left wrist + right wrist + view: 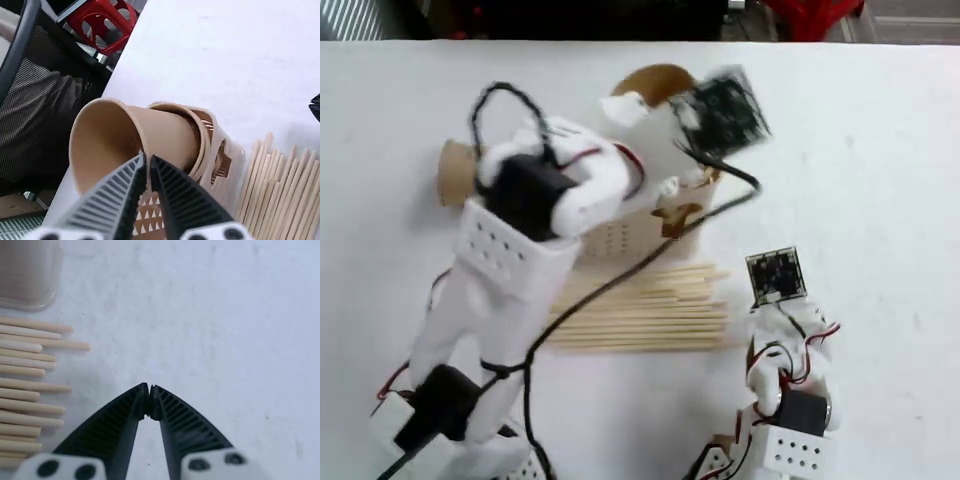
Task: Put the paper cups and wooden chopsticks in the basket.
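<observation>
- Left hand: jaws pinched nearly together on the wall of the held cup, gripping it at the rim, right over the basket.
- Right hand: jaws closed tip to tip with nothing between them, hovering over bare bench, off to the basket's side and just past the ends of the chopsticks.
- Held cup: it lies tilted, mouth away from the basket, with its narrow end pushed into a second cup that already sits in the basket.
- Chopsticks: a flat bundle on the bench just beside the basket, none of them in it yet.
- Loose cup: it lies on its side on the bench on the basket's other side, away from the right hand.
- Step in hand, as I read it: nesting a cup into the basket. The next move calls for the left jaws to part and let go cleanly (a tilted cup could tip out), then a reach for the loose cup.
- Hard to tell: the left arm covers most of the basket from above, so how deep the held cup sits is unclear; the loose cup is partly behind that arm.
</observation>
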Robot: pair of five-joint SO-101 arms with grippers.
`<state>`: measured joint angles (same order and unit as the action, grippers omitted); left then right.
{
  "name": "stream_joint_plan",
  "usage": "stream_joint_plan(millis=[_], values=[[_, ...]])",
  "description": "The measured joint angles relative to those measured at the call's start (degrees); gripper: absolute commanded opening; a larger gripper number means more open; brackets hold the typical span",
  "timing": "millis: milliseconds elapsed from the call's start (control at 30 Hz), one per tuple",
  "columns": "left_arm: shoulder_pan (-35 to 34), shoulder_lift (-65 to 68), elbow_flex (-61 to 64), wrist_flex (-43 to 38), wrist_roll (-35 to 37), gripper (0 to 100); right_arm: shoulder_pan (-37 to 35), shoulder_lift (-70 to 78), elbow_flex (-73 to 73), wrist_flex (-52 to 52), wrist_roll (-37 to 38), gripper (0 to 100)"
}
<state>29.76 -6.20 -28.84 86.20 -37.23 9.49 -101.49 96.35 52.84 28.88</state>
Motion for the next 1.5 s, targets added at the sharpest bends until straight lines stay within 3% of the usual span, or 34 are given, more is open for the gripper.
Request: stream_joint_plan(millis=[233, 433, 700, 933, 1267, 1367, 1500], values=[[0.26, 0.53, 0.35, 0.0, -2.2, 3, 0.0, 0.0, 0.0, 0.0, 0.0, 2.1], [0.62, 3.96, 3.43, 0.0, -2.55, 14, 0.0, 0.0, 0.0, 0.0, 0.0, 2.1], [0.53, 2.29, 3.43, -0.35, -0.26, 15, 0.0, 0.0, 0.0, 0.0, 0.0, 2.1], [-5.27, 1.32, 7.91, -8.97, 12.84, 15, 0.0, 0.0, 0.0, 0.0, 0.0, 2.1], [-7.12, 4.92, 21.89, -21.27, 14.24, 15, 0.0, 0.0, 0.0, 0.0, 0.0, 2.1], [-7.12, 5.98, 20.48, -20.92, 14.24, 15, 0.0, 0.0, 0.0, 0.0, 0.0, 2.1], [-8.26, 6.59, 11.43, -13.89, 14.42, 15, 0.0, 0.0, 0.0, 0.0, 0.0, 2.1]])
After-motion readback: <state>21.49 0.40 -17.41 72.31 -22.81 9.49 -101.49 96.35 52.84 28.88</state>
